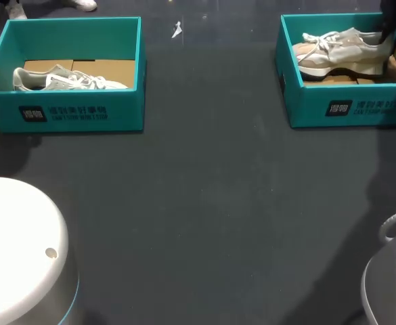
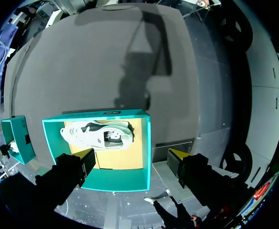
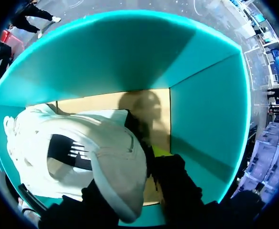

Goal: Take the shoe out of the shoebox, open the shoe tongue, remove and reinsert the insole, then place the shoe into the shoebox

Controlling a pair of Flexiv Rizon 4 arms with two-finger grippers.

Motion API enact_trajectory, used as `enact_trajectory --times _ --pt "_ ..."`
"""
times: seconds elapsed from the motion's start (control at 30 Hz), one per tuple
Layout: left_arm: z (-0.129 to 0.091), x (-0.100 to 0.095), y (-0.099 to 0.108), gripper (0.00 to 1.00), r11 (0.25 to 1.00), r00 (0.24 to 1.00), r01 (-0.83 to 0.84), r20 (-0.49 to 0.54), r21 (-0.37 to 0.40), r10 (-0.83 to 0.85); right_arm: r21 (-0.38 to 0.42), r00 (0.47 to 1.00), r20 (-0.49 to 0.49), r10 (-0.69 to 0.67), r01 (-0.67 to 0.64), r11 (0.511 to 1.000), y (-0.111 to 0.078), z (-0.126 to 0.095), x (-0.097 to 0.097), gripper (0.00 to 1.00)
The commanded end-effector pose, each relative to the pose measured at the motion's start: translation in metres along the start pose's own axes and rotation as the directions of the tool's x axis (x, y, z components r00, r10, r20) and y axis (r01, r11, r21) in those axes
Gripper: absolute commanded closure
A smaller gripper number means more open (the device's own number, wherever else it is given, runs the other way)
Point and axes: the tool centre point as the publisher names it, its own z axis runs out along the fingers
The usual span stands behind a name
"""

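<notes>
Heel held, two look-alike boxes on the tabletop

Our right claw (image 3: pixel 148 155) sits deep in the right-hand teal cardboard shoebox (image 1: pixel 350 108), at the heel of the beige-and-white laced sneaker (image 1: pixel 340 49), which lies inside that box. One yellow fingertip (image 3: pixel 161 152) shows just outside the heel. The other is hidden by the collar, but the claw pinches the heel. Our left claw (image 2: pixel 132 157) hangs spread wide, holding nothing, above the left-hand teal cardboard shoebox (image 1: pixel 76 112).

We judge three risks. A shallow hold on the soft heel collar could slip as the sneaker lifts. The toe could catch the box wall and drag the light box across the dark grey tabletop (image 1: pixel 218 203). The loose laces could snag a finger.

We count two shoeboxes, well apart; two sneakers, one per box, the second being a pale grey-and-white sneaker (image 1: pixel 62 80); two claws; and one small white scrap (image 1: pixel 177 29) on the floor beyond the tabletop's far edge
</notes>
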Motion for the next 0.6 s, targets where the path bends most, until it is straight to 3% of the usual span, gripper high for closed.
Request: enact_trajectory --times 0.03,0.47,0.6 --pt "-0.001 0.0 -0.001 0.0 1.0 1.0 -0.001 -0.003 0.0 0.001 -0.013 1.0 0.023 0.011 -0.011 1.0 -0.01 -0.022 -0.004 1.0" --pt "-0.001 0.0 -0.001 0.0 1.0 1.0 -0.001 -0.003 0.0 0.001 -0.057 0.998 0.053 0.025 -0.022 0.998 -0.018 -0.052 -0.024 1.0" --pt "-0.001 0.0 -0.001 0.0 1.0 1.0 -0.001 -0.003 0.0 0.001 -0.057 0.998 0.053 0.025 -0.022 0.998 -0.018 -0.052 -0.024 1.0"
